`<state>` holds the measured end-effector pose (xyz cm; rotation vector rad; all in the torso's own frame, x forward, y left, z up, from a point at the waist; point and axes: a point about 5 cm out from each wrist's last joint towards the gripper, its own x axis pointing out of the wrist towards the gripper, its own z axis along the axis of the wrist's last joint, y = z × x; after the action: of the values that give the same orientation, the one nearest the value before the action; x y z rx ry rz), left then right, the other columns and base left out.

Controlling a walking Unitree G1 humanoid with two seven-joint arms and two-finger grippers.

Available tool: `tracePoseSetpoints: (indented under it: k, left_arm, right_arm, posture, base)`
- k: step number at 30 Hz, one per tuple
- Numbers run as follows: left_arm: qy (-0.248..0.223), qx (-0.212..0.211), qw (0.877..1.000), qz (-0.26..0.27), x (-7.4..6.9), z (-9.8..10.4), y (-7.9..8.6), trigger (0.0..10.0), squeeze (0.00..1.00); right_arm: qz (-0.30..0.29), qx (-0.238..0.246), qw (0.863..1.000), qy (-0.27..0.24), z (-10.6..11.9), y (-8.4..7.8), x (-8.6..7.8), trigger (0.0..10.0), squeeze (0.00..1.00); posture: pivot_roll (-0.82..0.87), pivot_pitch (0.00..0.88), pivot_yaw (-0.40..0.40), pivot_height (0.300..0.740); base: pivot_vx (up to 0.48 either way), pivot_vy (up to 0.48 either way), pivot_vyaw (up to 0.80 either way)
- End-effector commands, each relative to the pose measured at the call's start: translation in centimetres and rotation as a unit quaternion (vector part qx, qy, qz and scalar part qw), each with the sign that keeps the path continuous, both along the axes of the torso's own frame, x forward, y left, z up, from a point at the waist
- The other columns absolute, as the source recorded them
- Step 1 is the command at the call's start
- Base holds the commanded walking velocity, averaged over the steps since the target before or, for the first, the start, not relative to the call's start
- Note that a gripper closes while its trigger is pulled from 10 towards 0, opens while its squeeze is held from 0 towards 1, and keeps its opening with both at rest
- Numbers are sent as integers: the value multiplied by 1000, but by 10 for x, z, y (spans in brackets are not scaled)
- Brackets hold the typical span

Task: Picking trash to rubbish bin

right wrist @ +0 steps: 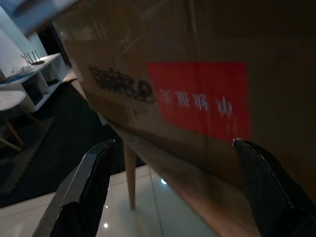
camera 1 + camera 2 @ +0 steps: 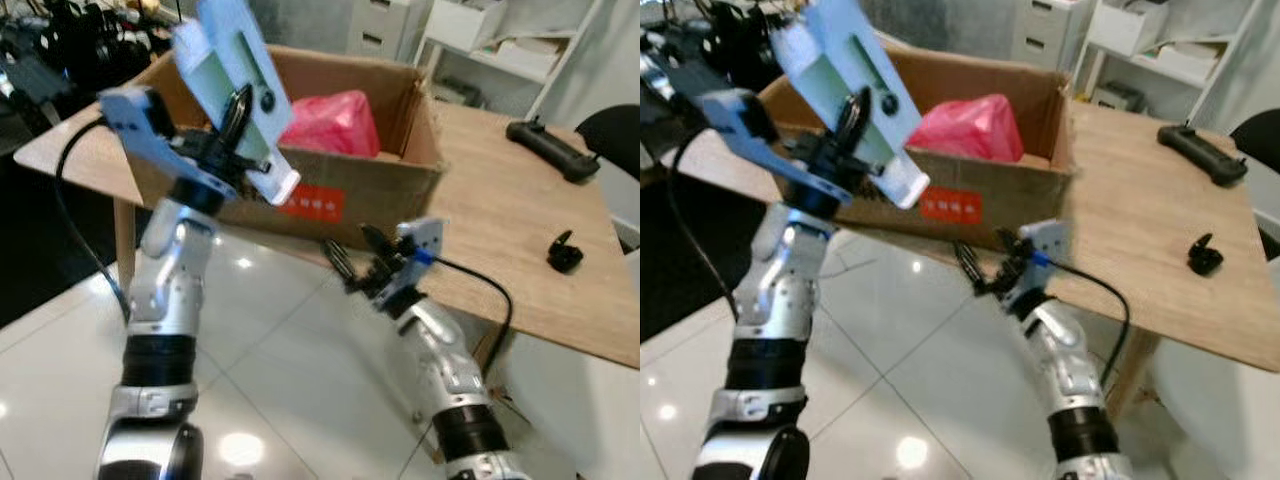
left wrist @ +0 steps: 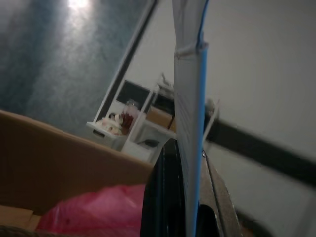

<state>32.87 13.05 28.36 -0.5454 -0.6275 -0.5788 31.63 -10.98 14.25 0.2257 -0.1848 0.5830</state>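
Left gripper [image 2: 240, 125] raised at upper left of frame, fingers clamped on flat pale blue-green package [image 2: 236, 75], tilted, held over near wall of cardboard box [image 2: 400, 190]. Box open on wooden table [image 2: 520, 240] at centre, red label [image 2: 311, 203] on front, pink plastic bag [image 2: 335, 122] inside. Right gripper [image 2: 350, 255] at lower centre, fingers spread, nothing between them, above table height in front of box. Black controller [image 2: 552, 148] at upper right, small black object [image 2: 565, 251] at right. Glossy white floor tiles [image 2: 270, 380] below.
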Motion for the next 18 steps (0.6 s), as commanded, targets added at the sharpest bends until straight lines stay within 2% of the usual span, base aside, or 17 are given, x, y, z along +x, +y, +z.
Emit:
tracePoseSetpoints:
  k: [1, 3, 4, 10, 13, 15, 17, 18]
  left_arm:
    - [-15, -33, 999, -26, -4, 13, -8, 10000, 0]
    - [-15, -33, 999, -26, -4, 13, -8, 10000, 0]
    - [0, -63, 998, -24, 0, 14, -9, 10000, 0]
    - [31, -110, 993, -29, 7, 13, -9, 10000, 0]
    - [74, -136, 988, -18, 16, 9, -8, 10000, 0]
    - [116, -148, 982, -7, 24, 2, -9, 10000, 0]
    - [135, -150, 979, -4, 27, -2, -11, 10000, 0]
    - [156, -129, 979, 9, 30, -8, -13, 10000, 722]
  right_arm:
    - [-11, -1, 1000, 7, -3, -6, -1, 10000, 0]
    - [-11, -1, 1000, 7, -3, -6, -1, 10000, 0]
    - [-9, -1, 1000, 5, -3, -6, -2, 10000, 0]
    - [3, 0, 1000, 3, -2, -4, -4, 10000, 0]
    - [14, -1, 1000, 3, -3, -1, -7, 10000, 0]
    - [19, -2, 1000, 3, -3, 1, -8, 10000, 0]
    - [21, -3, 1000, 2, -3, 1, -8, 10000, 0]
    - [21, -3, 1000, 2, -4, 2, -8, 10000, 0]
  posture:
    - [4, 76, -9, 740]
    - [4, 76, -9, 740]
    - [4, 76, -9, 740]
    - [-4, 80, -6, 740]
    - [-4, 80, -6, 740]
    - [-8, 80, -4, 740]
    - [-8, 80, -4, 740]
    - [-11, 77, 1, 740]
  base:
    - [322, 0, 0]
    - [322, 0, 0]
    - [322, 0, 0]
    - [320, 0, 0]
    - [272, 0, 0]
    - [0, 0, 0]
    - [0, 0, 0]
    - [0, 0, 0]
